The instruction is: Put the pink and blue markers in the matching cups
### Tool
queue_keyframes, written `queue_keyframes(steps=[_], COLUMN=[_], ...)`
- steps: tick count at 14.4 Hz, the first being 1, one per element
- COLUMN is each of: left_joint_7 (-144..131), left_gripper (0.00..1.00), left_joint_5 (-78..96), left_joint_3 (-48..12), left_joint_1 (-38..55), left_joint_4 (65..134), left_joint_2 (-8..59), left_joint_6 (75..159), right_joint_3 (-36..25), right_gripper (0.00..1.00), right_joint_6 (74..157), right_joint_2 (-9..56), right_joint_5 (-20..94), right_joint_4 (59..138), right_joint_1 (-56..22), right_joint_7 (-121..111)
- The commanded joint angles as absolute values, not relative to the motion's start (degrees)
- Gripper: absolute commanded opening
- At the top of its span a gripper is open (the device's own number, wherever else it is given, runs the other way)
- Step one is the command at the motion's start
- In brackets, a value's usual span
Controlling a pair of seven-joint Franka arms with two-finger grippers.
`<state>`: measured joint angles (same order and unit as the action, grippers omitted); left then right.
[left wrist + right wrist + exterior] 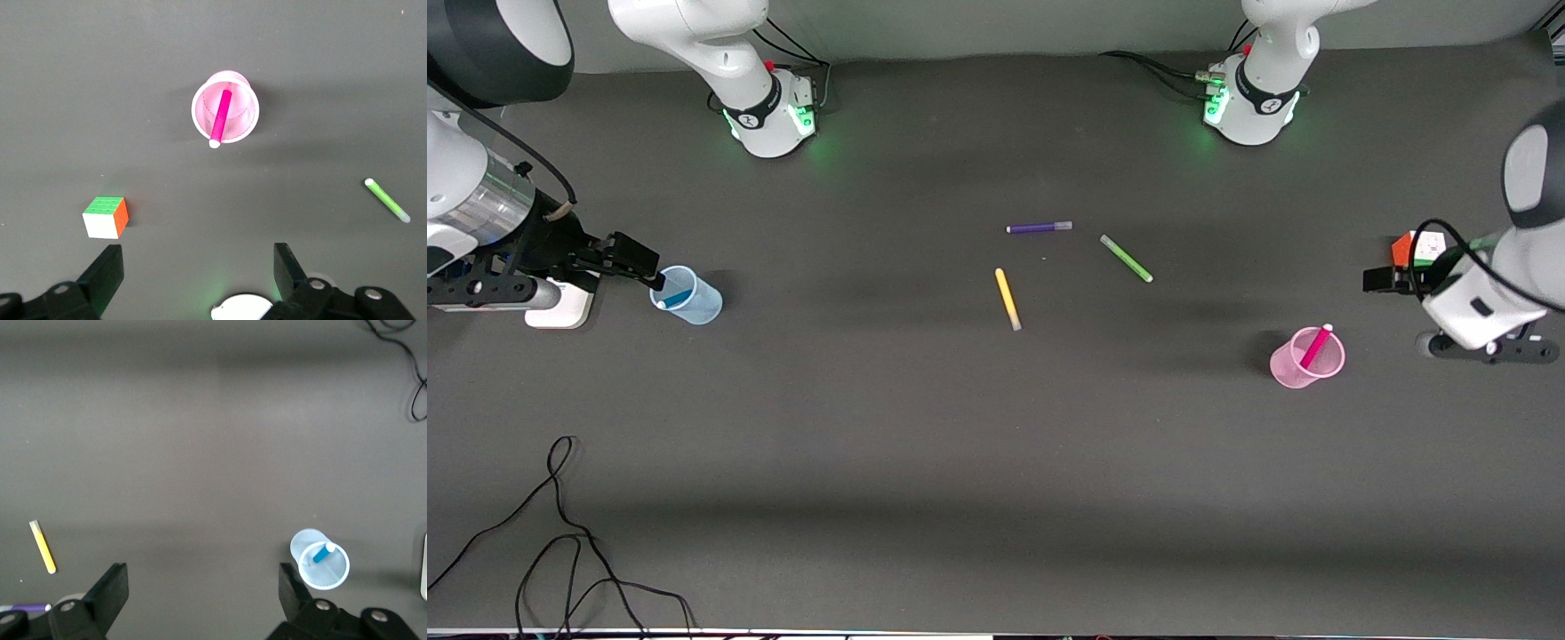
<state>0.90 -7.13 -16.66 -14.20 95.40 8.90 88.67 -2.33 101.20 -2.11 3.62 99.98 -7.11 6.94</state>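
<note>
dark desk: pink marker (1315,345) stands in pink cup (1294,371), blue marker (676,297) in blue cup (698,307); my left pincer (193,270) and right pincer (203,593) hang spread, empty, near the end edges.

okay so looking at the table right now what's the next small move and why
Probably just lift both claws away and wait. The magenta-pink felt-tip marker already stands in the pale pink translucent cup, and the bright blue felt-tip marker sits in the pale blue translucent cup. The left claw and the right claw are open, holding nothing.
</note>
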Motion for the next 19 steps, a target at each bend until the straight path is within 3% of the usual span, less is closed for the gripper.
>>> queue_keyframes(steps=[1, 5, 7, 19], left_joint_7=[2.2, 2.2, 1.5, 1.49], left_gripper=[1.0, 1.0, 1.0, 1.0], left_joint_5=[-3.97, -2.82, -1.15, 0.35], left_joint_3=[-16.17, -3.46, -0.28, -0.61], left_joint_1=[-15.2, -2.41, 1.74, 1.58], left_joint_4=[101.69, 93.98, 90.63, 93.42], left_joint_2=[2.55, 3.25, 4.57, 1.59], left_joint_6=[93.25, 87.74, 85.26, 86.92], right_joint_3=[-1.67, -1.67, -1.58, -1.49], right_gripper=[1.0, 1.0, 1.0, 1.0], right_joint_6=[103.45, 102.57, 101.7, 95.62], right_joint_2=[-3.78, -2.9, -2.9, -2.64], right_joint_5=[2.72, 2.55, -0.59, -0.18], right_joint_4=[102.39, 102.22, 102.39, 100.46], right_joint_1=[-6.59, -6.77, -6.94, -7.29], right_joint_7=[7.82, 7.21, 7.03, 7.03])
